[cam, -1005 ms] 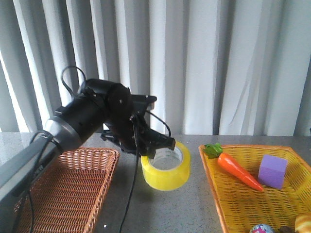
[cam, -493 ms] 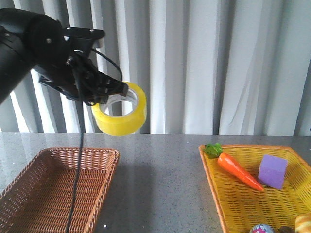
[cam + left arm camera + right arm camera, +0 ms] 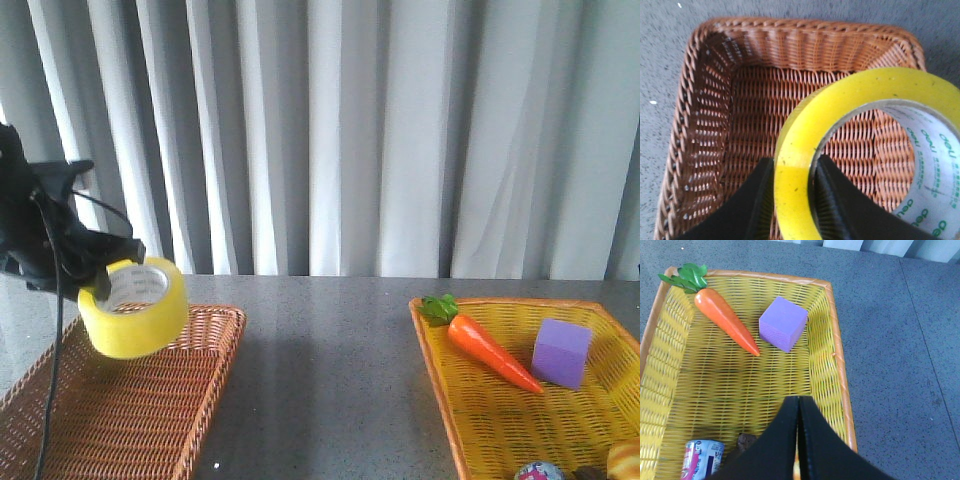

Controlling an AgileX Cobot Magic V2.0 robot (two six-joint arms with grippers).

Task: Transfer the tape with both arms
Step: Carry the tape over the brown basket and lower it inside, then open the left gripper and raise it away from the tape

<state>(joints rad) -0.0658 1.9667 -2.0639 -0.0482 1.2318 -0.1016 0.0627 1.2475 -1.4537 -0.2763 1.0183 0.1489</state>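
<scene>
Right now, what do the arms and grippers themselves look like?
Left arm: glossy black, bulky rounded housing, thin black cables looped alongside. Left gripper: matte black, flat tapered fingers. Right gripper: the same matte black, smooth wedge-shaped fingers. No markings or sleeves visible.

Two baskets on the table (image 3: pixel 330 380), well apart: wicker basket (image 3: pixel 130 400) at left, second basket (image 3: pixel 520 400) at right, bare tabletop between. Curtain (image 3: pixel 400 130) behind the table. Left gripper (image 3: pixel 112 270) up over the wicker basket, its fingers clamped on the wall of the tape (image 3: pixel 135 308), one inside the core and one outside; roll hangs above the basket interior, clear of the weave. In the right basket: carrot (image 3: pixel 485 345) toward the left rear, cube (image 3: pixel 562 352) just right of it, apart. Can (image 3: pixel 702 459) at the near end. Right gripper (image 3: pixel 798 440) above the right basket, fingers pressed together.
</scene>
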